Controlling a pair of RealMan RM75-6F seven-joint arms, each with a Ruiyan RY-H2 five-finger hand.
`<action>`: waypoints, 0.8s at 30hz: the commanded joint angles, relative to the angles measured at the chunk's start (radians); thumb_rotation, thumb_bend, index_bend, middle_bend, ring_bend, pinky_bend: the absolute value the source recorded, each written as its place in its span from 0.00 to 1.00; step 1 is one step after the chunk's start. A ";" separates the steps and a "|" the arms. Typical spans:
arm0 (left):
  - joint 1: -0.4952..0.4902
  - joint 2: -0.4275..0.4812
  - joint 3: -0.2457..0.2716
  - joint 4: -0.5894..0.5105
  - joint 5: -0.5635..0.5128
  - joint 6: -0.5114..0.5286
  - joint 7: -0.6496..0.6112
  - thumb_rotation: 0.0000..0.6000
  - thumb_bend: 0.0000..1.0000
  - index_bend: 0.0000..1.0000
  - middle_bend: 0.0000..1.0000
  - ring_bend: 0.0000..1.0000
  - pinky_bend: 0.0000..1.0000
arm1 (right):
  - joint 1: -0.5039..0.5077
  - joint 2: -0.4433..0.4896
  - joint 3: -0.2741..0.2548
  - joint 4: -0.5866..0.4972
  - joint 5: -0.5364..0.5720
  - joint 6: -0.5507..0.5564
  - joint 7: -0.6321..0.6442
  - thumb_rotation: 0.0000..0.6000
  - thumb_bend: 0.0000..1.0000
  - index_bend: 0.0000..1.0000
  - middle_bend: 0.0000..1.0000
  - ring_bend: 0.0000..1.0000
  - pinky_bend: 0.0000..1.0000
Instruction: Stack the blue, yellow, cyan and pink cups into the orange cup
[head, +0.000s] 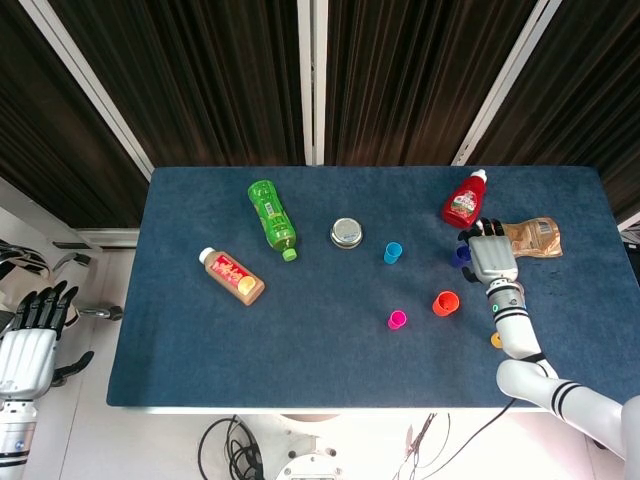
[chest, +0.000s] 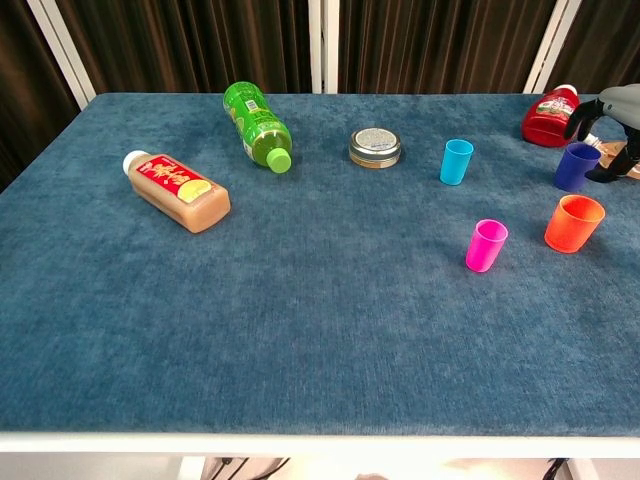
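The left hand (head: 28, 345) hangs off the counter's left edge, fingers straight and apart, holding nothing. On the blue cloth-covered counter (chest: 300, 330), taking the orange plastic cup (chest: 574, 222) as landmark: far to its left a brown drink bottle with a white cap (chest: 177, 190) lies on its side, and beyond that a green plastic bottle (chest: 256, 125) also lies flat. A round metal tin (chest: 375, 147) sits nearer. The small cyan cup (chest: 456, 161) stands upright up-left of the orange cup; the pink cup (chest: 486, 245) stands just to its left. The dark blue cup (chest: 577, 166) stands upright right behind it, with the right hand (head: 490, 257) close around it; whether the fingers grip it I cannot tell. A red squeeze bottle (chest: 550, 116) lies further back. The yellow cup (head: 496, 340) sits nearer the front edge, mostly hidden by the arm.
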 joint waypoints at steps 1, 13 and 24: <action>0.000 0.001 0.000 -0.001 0.000 0.000 0.001 1.00 0.16 0.06 0.01 0.00 0.00 | -0.002 -0.009 0.000 0.010 -0.011 0.006 0.012 1.00 0.25 0.32 0.29 0.00 0.00; 0.003 0.001 0.000 -0.001 -0.002 -0.002 0.001 1.00 0.16 0.06 0.01 0.00 0.00 | -0.002 -0.045 0.001 0.051 -0.027 0.007 0.028 1.00 0.27 0.35 0.33 0.02 0.00; 0.004 0.008 0.001 -0.004 -0.002 -0.003 -0.002 1.00 0.16 0.06 0.01 0.00 0.00 | -0.009 -0.074 0.021 0.081 -0.032 0.032 0.048 1.00 0.33 0.47 0.44 0.10 0.00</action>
